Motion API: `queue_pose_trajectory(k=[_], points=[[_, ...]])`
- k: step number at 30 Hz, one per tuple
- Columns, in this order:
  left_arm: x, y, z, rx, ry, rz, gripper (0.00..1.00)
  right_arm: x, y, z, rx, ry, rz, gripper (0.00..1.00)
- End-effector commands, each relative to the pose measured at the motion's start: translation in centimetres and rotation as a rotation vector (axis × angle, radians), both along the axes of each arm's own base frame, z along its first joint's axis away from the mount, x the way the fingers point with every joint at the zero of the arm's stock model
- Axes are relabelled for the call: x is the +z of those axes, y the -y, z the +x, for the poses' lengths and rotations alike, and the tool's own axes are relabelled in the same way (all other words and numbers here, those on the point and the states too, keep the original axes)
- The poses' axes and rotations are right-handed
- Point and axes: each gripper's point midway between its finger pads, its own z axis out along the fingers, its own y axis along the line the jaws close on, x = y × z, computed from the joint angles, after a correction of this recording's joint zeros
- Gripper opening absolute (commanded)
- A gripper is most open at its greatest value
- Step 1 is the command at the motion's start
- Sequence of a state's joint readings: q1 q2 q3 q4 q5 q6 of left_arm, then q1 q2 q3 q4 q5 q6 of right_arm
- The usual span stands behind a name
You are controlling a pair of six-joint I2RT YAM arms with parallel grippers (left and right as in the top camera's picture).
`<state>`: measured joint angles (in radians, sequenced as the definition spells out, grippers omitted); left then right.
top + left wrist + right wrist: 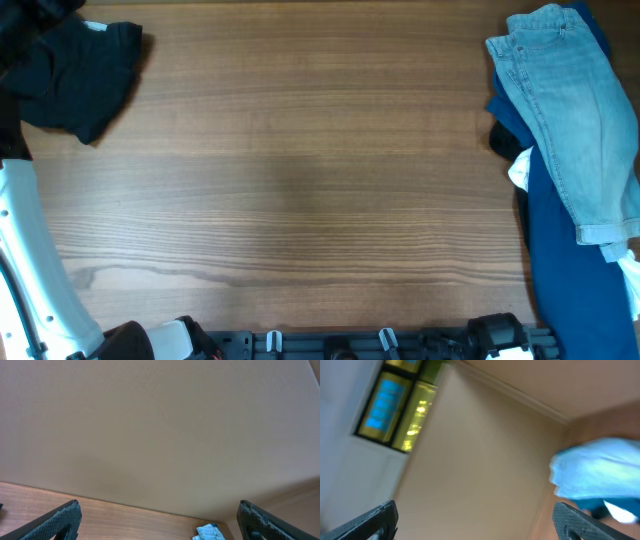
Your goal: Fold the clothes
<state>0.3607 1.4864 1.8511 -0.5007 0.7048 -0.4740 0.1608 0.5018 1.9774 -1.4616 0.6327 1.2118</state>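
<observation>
The clothes (75,75), one plain black garment, lie crumpled at the table's far left corner in the overhead view, with a small white label (95,27) at the top edge. Neither wrist view shows the garment. My left gripper (159,512) is open, its dark fingers (60,520) spread wide with nothing between them, and it looks along the table at a beige wall. My right gripper (475,515) is open too and holds nothing, with the view blurred. The left arm reaches up the table's left side, as far as the garment in the overhead view.
Light blue jeans (570,110) lie on dark blue fabric (570,280) along the right edge, with a white scrap (520,172) beside them. The jeans also show as a small patch (209,533) and a blur (597,475). A white arm link (40,270) curves along the near left.
</observation>
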Motion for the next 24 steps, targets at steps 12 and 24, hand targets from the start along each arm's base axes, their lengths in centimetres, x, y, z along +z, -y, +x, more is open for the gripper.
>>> queue_pose_trajectory(k=[12,24], points=[[-0.3,0.4,-0.5,-0.006,-0.027,-0.012,1.0,-11.1,-1.4,10.3,-0.158,-0.088,0.587,1.0],[-3.1,2.0,-2.1,-0.09,0.035,0.546,1.0,-26.8,-3.9,20.9,-0.149,-0.139,0.668,1.0]])
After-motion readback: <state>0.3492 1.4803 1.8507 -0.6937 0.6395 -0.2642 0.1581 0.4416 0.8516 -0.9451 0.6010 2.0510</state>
